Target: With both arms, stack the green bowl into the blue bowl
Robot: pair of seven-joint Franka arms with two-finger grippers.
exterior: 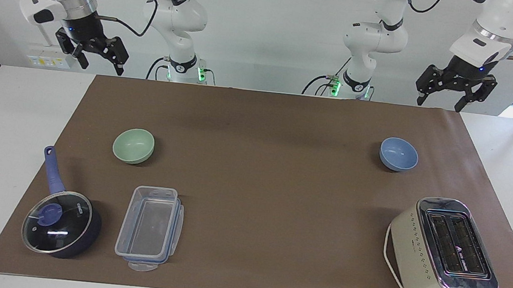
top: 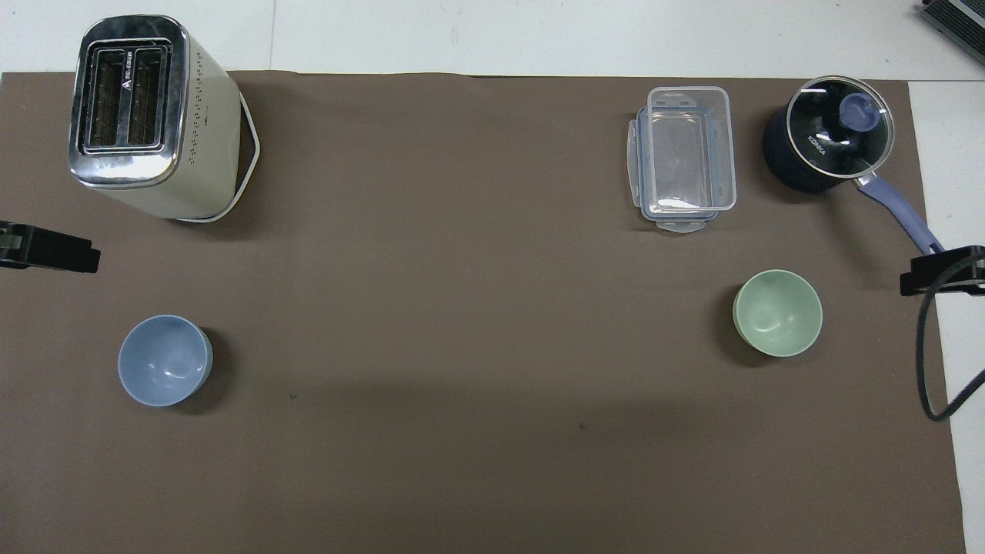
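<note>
Right gripper hangs high with jaws spread wide, empty, midway between the front and back of the mat, toward its own end. Left gripper mirrors it, jaws wide, nothing held. In the facing view the green bowl sits at about five o'clock from the right gripper, upright on the brown mat, a clear container and lidded saucepan farther out. The blue bowl rests at seven o'clock from the left gripper, well apart from the green one. Best bet: right arm pinches the green bowl's rim squarely, lifts clear.
</note>
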